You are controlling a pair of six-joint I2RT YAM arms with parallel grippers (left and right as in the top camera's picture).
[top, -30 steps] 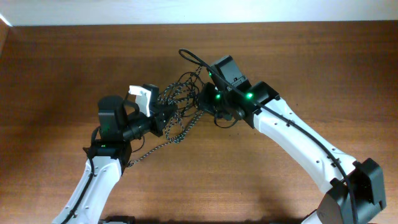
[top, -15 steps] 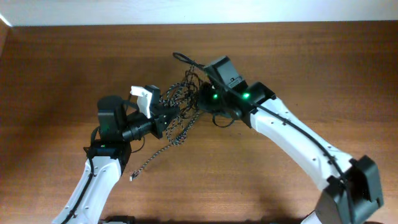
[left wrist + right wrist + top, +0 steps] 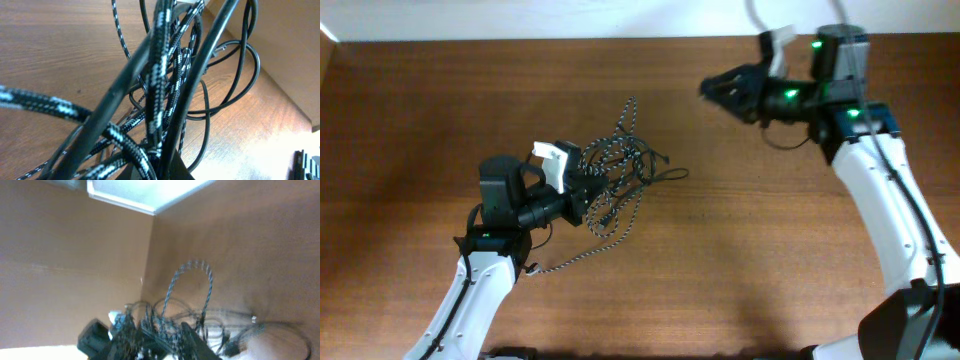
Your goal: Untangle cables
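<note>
Cables [image 3: 615, 172], one speckled and one black, are seen tangled above the table [image 3: 420, 120], left of centre, and are pinched by the left gripper [image 3: 582, 190], whose jaws are pressed together. The right gripper [image 3: 720, 88] is held well apart near the far edge; its jaws are partly open.

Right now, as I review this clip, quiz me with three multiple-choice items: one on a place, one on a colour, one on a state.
1. Where is the right gripper? A. inside the tangle B. well apart from it C. underneath it
2. The braided cable is: A. red B. yellow C. black-and-white speckled
3. The left gripper is: A. shut on the tangle B. open above it C. out of view
Answers: 1 B, a wide gap separates them overhead; 2 C, clear in the left wrist view; 3 A, cables run out from its jaws.
</note>
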